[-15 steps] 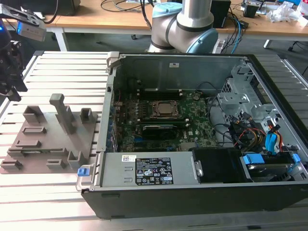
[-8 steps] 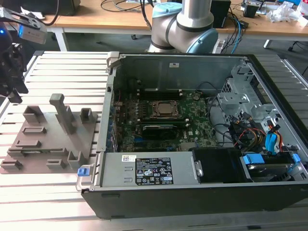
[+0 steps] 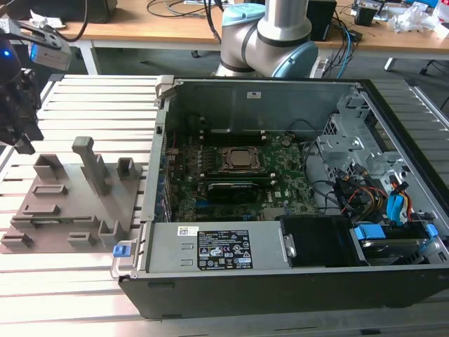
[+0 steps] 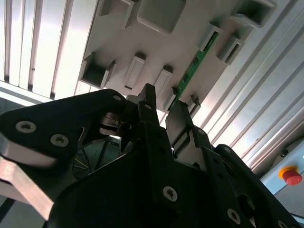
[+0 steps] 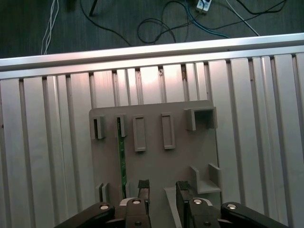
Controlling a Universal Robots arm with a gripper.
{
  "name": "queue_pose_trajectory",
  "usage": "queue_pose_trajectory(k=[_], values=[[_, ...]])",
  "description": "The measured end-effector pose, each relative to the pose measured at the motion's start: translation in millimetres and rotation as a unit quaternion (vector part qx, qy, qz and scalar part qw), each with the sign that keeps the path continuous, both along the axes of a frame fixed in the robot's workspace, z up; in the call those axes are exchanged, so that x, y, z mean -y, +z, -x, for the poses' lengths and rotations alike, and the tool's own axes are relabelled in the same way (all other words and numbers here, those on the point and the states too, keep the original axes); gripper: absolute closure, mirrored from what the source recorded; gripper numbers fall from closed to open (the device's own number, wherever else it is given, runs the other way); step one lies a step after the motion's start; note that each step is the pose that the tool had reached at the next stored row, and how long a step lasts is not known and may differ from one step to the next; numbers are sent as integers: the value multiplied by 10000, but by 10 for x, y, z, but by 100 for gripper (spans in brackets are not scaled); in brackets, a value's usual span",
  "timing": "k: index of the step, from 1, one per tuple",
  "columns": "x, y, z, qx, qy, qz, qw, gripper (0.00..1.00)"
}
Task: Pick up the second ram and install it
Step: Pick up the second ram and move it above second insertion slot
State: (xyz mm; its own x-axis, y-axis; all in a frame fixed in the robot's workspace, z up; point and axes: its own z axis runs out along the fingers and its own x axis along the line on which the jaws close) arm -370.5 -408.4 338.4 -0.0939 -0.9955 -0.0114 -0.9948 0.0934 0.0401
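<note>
Surface: a slatted aluminium table (image 3: 70,302) carries everything we log.
Claw: in the first wrist view the gripper (image 5: 163,190) hangs over the grey fixture. Its two black fingers (image 5: 143,186) are parted, with a clear gap between them. We see bare plate in that gap, so it holds nothing.
Fixture: a grey holder plate (image 5: 190,147) lies flat on the slats. It has small upright posts, rectangular pockets and one box-shaped pocket. In the exterior view it sits toward the exterior view's left, just beside the computer case.
Task item: the second ram (image 5: 119,152) is a thin green stick standing on its long edge on the plate. One end sits between a pair of small posts. It is outside the finger gap, just beside one finger and not touched by it.
Case: the open computer case (image 3: 280,91) lies on its side. We see the green motherboard (image 3: 280,189) inside, with the processor socket (image 3: 240,160) near its middle.
Arm base: the grey and blue robot base (image 3: 270,35) rises behind the case.
Background: we see wooden desks (image 3: 154,21) beyond the table, and loose cables (image 5: 156,28) on the dark floor.
</note>
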Motion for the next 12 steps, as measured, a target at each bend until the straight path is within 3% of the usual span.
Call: queue_pose_trajectory(k=[12], values=[[3, -82, 0, 0, 0, 0, 10000, 64]])
